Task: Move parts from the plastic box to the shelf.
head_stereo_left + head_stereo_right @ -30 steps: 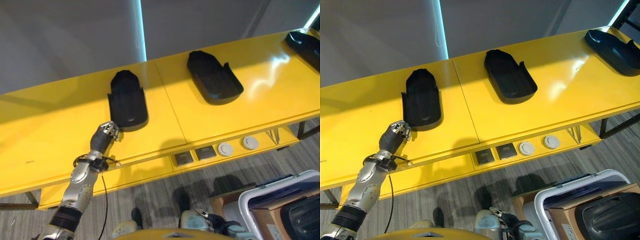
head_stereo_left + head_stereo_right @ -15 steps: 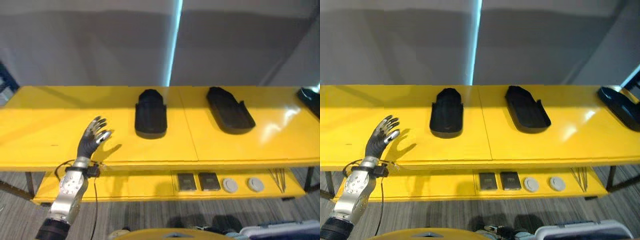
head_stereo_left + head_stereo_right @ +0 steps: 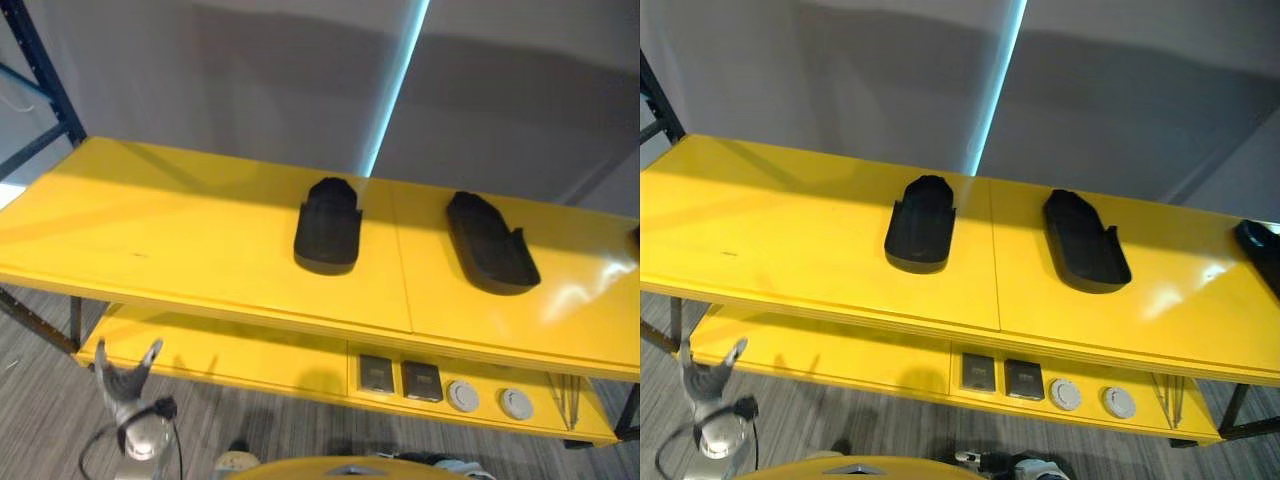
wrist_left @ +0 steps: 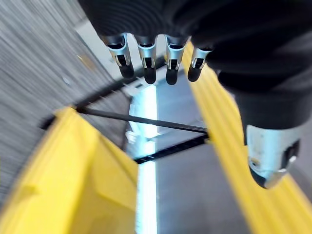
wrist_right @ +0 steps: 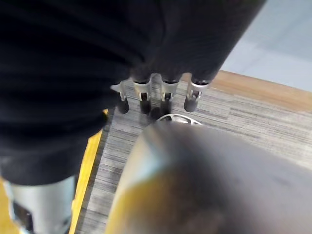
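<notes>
Two black moulded parts lie on the yellow shelf: one near the middle seam, the other to its right. A third black part lies at the shelf's far right end. My left hand hangs low at the lower left, below the shelf's front edge, open with spread fingers and holding nothing. Its fingers are straight in the left wrist view, with the thumb apart. My right hand is open over grey floor, with nothing in it.
On the lower yellow shelf lie two dark square pieces, two grey round discs and thin metal rods. A dark blue rack upright stands at the shelf's left end. A grey wall is behind.
The camera has swung left and up. My left hand has dropped from above the shelf top to below its front edge, now open. The black parts have not moved.
</notes>
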Tool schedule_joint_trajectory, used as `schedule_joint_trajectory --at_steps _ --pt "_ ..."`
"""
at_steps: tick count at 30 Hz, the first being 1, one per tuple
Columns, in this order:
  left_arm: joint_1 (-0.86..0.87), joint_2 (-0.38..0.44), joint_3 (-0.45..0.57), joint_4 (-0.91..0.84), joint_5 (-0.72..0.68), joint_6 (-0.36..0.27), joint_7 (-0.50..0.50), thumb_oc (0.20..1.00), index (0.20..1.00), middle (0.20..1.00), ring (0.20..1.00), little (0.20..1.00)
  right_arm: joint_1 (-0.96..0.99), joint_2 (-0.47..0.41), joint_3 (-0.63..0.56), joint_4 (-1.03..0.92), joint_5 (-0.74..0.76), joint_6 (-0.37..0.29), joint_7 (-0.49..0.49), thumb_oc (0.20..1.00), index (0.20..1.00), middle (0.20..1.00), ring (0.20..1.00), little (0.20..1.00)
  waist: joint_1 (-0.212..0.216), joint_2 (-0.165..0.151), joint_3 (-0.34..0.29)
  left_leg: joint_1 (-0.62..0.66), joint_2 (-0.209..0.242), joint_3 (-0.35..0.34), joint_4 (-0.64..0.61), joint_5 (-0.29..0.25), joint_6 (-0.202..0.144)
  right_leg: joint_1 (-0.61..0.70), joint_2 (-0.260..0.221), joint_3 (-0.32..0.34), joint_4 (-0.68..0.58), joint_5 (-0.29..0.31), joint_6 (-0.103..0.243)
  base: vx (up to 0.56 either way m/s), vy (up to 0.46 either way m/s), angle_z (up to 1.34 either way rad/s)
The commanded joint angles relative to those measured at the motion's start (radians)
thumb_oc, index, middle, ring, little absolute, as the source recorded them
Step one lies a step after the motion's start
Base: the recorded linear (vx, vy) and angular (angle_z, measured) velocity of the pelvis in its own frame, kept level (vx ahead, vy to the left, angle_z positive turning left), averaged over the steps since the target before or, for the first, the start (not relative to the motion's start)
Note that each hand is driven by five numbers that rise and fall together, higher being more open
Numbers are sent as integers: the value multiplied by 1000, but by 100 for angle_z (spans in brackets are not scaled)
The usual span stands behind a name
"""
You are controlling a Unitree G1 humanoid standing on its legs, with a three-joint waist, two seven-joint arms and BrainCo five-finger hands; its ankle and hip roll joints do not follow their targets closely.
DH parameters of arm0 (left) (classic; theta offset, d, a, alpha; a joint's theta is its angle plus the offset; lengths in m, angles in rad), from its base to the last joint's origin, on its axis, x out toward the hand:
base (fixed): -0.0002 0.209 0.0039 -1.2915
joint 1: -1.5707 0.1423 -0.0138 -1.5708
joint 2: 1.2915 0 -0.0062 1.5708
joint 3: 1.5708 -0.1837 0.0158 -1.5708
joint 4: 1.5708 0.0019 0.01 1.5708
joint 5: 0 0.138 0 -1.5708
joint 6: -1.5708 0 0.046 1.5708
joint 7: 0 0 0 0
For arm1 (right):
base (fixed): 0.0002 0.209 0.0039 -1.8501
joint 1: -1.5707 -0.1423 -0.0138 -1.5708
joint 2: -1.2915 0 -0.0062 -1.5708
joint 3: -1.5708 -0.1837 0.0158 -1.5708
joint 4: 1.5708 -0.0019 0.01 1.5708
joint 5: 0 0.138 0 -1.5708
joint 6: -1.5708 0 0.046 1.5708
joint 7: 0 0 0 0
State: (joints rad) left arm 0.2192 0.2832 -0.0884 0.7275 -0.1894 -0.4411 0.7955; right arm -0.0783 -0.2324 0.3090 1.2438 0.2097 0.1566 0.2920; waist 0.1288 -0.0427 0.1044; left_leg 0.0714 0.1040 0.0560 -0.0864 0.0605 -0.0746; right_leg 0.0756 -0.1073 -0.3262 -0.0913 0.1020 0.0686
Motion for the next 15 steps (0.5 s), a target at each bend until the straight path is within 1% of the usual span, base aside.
schedule_joint_trajectory --at_steps 1,2,3,4,5,6,7,8,9,11,12,13,14,15 --pt "-84 -40 21 61 -77 -18 -48 1000 1000 1000 1000 1000 -94 -40 7 67 64 21 -27 1000 1000 1000 1000 1000 26 49 59 6 14 6 2 30 -60 88 1 -1 4 -50 22 -10 17 17" --pt "-75 -48 31 97 -75 0 -105 1000 1000 1000 1000 1000 -96 -41 1 69 83 29 -36 1000 1000 1000 1000 1000 26 50 61 5 12 5 3 30 -60 86 0 0 4 -49 25 4 62 18" --pt "-59 -84 42 191 -40 31 -178 1000 1000 1000 1000 1000 -97 -43 -15 68 106 39 -52 1000 1000 1000 1000 1000 21 50 60 10 12 8 4 28 -63 80 -1 5 4 -45 28 11 70 13" --pt "-55 -90 38 214 -58 40 -203 1000 1000 1000 1000 1000 -97 -44 -21 69 107 41 -54 1000 1000 1000 1000 1000 18 50 59 11 12 8 6 27 -63 78 -1 9 4 -44 28 25 115 5" --pt "-48 -101 32 264 -115 39 -261 1000 1000 1000 1000 1000 -94 -46 -30 73 92 36 -53 1000 1000 1000 1000 1000 11 50 57 12 10 5 10 24 -61 73 -3 21 4 -42 29 50 164 -2" --pt "-44 -121 42 322 -179 47 -304 1000 1000 1000 1000 1000 -86 -43 -39 80 95 7 -69 1000 1000 1000 1000 1000 3 49 56 11 3 -27 24 23 -57 65 -4 55 4 -37 32 53 164 -11" --pt "-45 -122 47 336 -188 44 -313 1000 1000 1000 1000 1000 -85 -43 -40 81 97 0 -75 1000 1000 1000 1000 1000 1 48 56 10 0 -36 29 20 -55 63 -4 65 4 -37 32 74 207 -27" --pt "-46 -126 57 379 -251 58 -393 1000 1000 1000 1000 1000 -81 -40 -44 86 100 -11 -80 1000 1000 1000 1000 1000 -9 42 54 2 -13 -95 56 5 -43 52 -2 125 4 -37 34 69 180 -27" --pt "-48 -130 69 408 -272 71 -435 1000 1000 1000 1000 1000 -80 -38 -41 90 89 -19 -77 1000 1000 1000 1000 1000 -15 36 52 -5 -21 -141 75 -1 -36 43 1 174 4 -35 35 87 232 -24" --pt "-60 -124 74 440 -222 70 -511 1000 1000 1000 1000 1000 -72 -35 -35 100 72 -43 -79 1000 1000 1000 1000 1000 -30 27 51 -10 -40 -202 92 -8 -18 30 8 258 4 -27 39 78 239 -82" --pt "-71 -120 63 444 -195 115 -584 1000 1000 1000 1000 1000 -67 -35 -38 105 84 -65 -86 1000 1000 1000 1000 1000 -40 23 52 -7 -52 -202 92 -30 -7 25 7 283 4 -22 43 65 266 -146" --pt "-85 -117 47 446 -201 155 -658 1000 1000 1000 1000 1000 -59 -33 -44 106 119 -95 -85 1000 1000 1000 1000 1000 -54 21 53 -2 -62 -189 90 -54 3 17 3 301 4 -13 50 44 224 -170" --pt "-99 -113 24 446 -221 217 -720 1000 1000 1000 1000 1000 -52 -32 -57 102 159 -114 -79 1000 1000 1000 1000 1000 -68 19 55 0 -68 -179 92 -69 10 7 -2 317 4 0 58 29 179 -129" --pt "-105 -110 14 446 -216 267 -763 1000 1000 1000 1000 1000 -48 -32 -64 99 207 -126 -91 1000 1000 1000 1000 1000 -73 19 57 1 -69 -174 94 -75 13 3 -3 324 4 5 61 33 173 -122"
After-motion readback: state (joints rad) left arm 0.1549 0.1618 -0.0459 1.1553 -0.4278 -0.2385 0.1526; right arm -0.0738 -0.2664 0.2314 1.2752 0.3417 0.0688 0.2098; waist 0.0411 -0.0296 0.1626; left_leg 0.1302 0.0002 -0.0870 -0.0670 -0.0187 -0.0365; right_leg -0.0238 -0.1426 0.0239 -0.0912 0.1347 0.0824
